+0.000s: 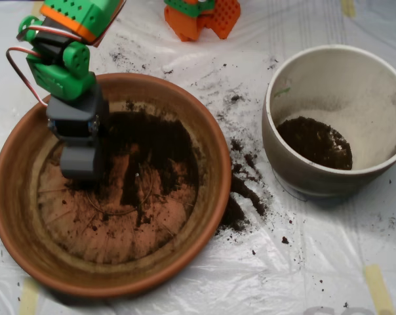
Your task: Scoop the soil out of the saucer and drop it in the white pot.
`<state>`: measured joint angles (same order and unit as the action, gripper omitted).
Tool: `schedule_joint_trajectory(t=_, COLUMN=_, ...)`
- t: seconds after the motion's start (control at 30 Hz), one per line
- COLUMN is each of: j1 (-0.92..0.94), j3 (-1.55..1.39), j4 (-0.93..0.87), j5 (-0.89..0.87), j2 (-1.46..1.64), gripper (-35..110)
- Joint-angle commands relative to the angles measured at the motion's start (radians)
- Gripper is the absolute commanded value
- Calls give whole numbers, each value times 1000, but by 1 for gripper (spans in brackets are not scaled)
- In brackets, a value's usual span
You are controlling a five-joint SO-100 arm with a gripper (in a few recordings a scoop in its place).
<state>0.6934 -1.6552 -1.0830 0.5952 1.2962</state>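
Overhead view: the soil (152, 147) is seen mostly in the upper middle of the saucer (27, 243), its ridged base bared lower down. The grey scoop (80, 164) is lowered into the saucer's left side, touching the soil (whether its shells are spread or pressed together cannot be told). A small dark heap lies in the white pot (296, 167) at right. Spilled soil is strewn on the plastic sheet (316, 262) between the two containers.

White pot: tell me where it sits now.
In the overhead view the white pot stands at upper right, beside the saucer, spilled soil between them.
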Motion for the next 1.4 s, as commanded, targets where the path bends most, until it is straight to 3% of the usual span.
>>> schedule_joint_trajectory(t=0.0, j1=-5, j3=-84, j4=-8, j5=-11, j2=60, gripper=14)
schedule_joint_trajectory(t=0.17, j1=-15, j3=-120, j4=-8, j5=-69, j2=91, gripper=0)
schedule_joint_trajectory(t=0.43, j1=-91, j3=-100, j4=-83, j5=-161, j2=118, gripper=-1)
schedule_joint_trajectory(t=0.9, j1=-316, j3=175, j4=-390, j5=-376, j2=249, gripper=-1)
schedule_joint_trajectory(t=1.37, j1=-584, j3=367, j4=-545, j5=-460, j2=456, gripper=-1)
